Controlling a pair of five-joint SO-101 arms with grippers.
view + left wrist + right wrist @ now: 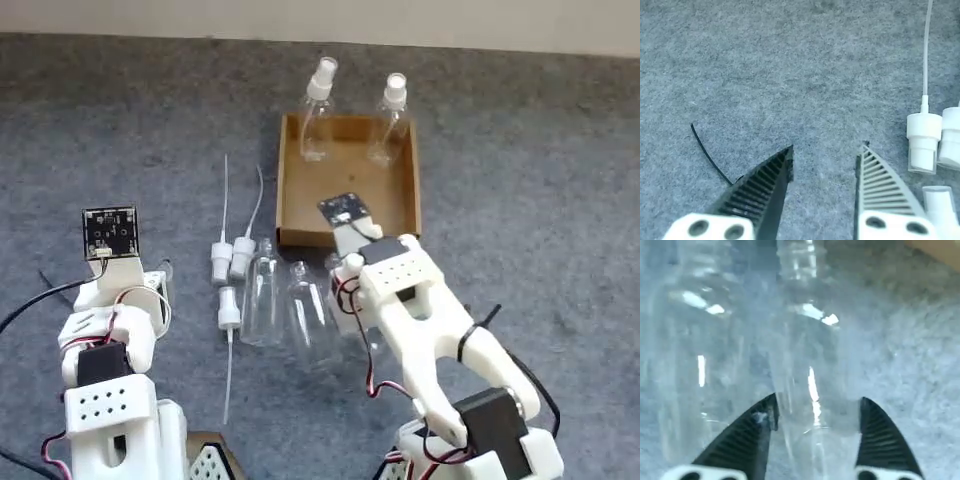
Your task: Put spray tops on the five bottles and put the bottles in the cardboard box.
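Evidently the work is at the third bottle: two capped bottles (318, 110) sit at the far side of the cardboard box (412, 195) at 12 o'clock, while three bare ones lie side by side on the grey carpet (540, 150) just in front of it. The right gripper (817, 405) hangs low over the rightmost bare bottle (812, 340), its fingers spread to either side of the body and not visibly clamped. The next move probably calls for closing on it and standing it up for a top. The left gripper (825, 150) hovers at 8 o'clock with its fingers apart and nothing between them, and the three spray tops (230, 265) lie near, at its 3 o'clock.
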